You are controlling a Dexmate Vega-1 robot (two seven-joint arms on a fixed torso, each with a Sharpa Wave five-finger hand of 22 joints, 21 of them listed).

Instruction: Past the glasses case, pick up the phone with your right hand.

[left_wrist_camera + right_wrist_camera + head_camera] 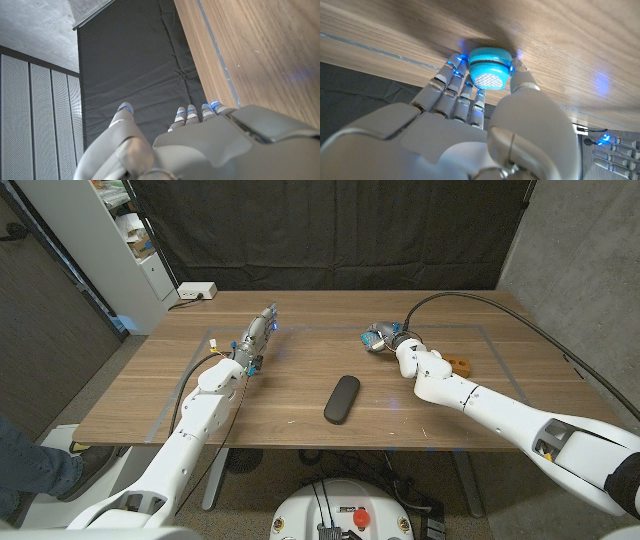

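- The turquoise rounded plastic phone with a white dotted face (490, 67) sits at the right hand's (392, 343) tips, just right of centre in the upper half of the head view. It lies beyond the dark oval glasses case (342, 398), which is at the centre of the frame and well apart from the hand.
- In the right wrist view the fingers (454, 82) close on one side of the phone and the thumb (522, 80) on the other, so the hand pinches it. The phone looks to be on or just at the wooden worktop (300, 370); I cannot tell whether it has left the surface.
- The step in hand is, as I judge it, securing the grip and lifting. The hold is only at the fingertips and the shell is smooth and rounded, so squeeze evenly before any rise, or it may pop out.
- Lift straight up rather than dragging; a tilt of the wrist could roll the phone out between thumb and fingers.
- A small orange-brown block (460, 365) lies just beside the right forearm, right of centre in the frame. Keep the arm from sweeping sideways into it.
- The left hand (255, 340) stands left of centre in the head view, its fingers (190, 114) straight, close together and holding nothing. It has no part here.
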